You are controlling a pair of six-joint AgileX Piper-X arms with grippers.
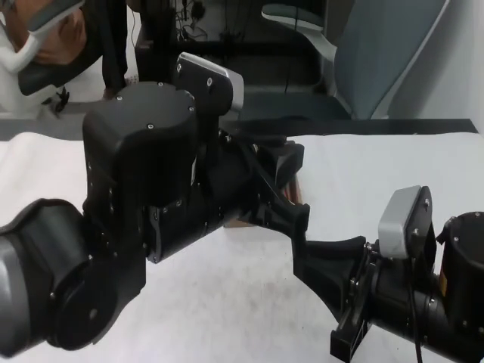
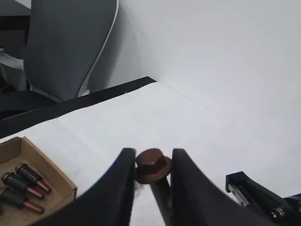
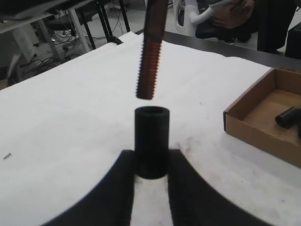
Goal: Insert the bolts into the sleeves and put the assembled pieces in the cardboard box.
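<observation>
While the two arms meet over the white-covered bench, the high view presents mainly their dark bulk: the left arm reaching in from one side and the right arm from the other, their fingers converging near the middle. What each holds is hidden there by the arms themselves.

Left wrist view: the left gripper is closed narrowly on the reddish-brown hexagonal head of a bolt, one finger on either side. The shank runs down between the fingers and soon passes from sight. To one side lies the cardboard box, open-topped, with assembled pieces resting on its floor. Part of the right arm shows at the frame's lower corner.

Right wrist view: the right gripper clamps a black sleeve upright, its bore facing up. This view supplies the bolt's threaded end, which hangs slightly tilted with its tip just above the sleeve's mouth, apart from it and not yet entered. The box appears again well beside the sleeve, one corner toward the camera, with a dark piece inside.
</observation>
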